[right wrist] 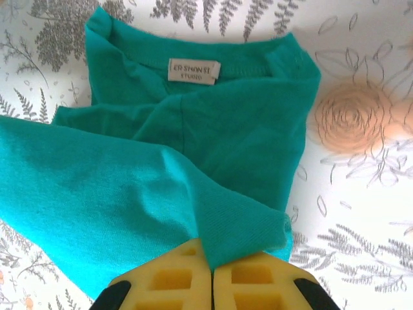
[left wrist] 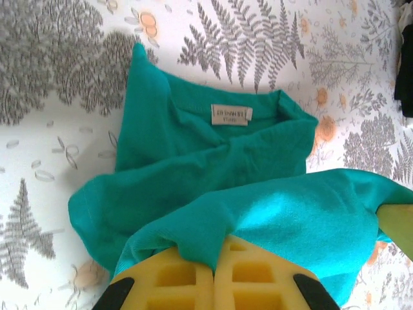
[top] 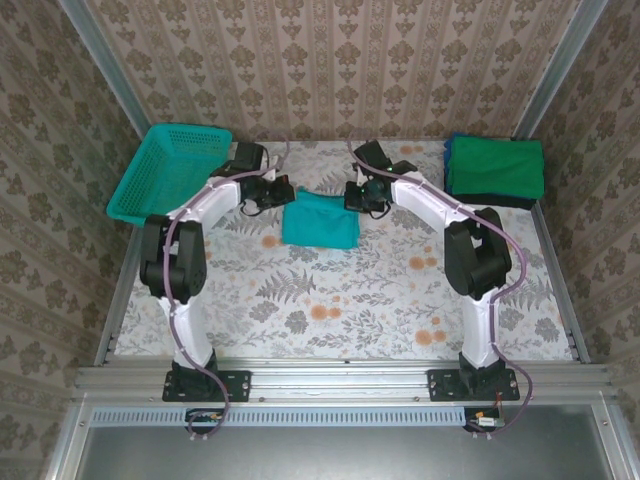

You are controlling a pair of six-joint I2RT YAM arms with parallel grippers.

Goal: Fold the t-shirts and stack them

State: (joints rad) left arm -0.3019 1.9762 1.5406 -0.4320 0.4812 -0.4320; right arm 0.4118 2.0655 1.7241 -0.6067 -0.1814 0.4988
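Mid-table, left hand (top: 283,194) and right hand (top: 353,197) both pinch the one teal t-shirt (top: 320,224).

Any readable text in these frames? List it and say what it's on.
"STUDIO": lower line of the white neck label inside the collar of the teal t-shirt, right wrist view.
Upper line of that label: blurred, perhaps "ER SHAN SI", not certain.
Same label in the left wrist view: too small to read.
Teal mesh basket and folded t-shirt stack: no text seen.
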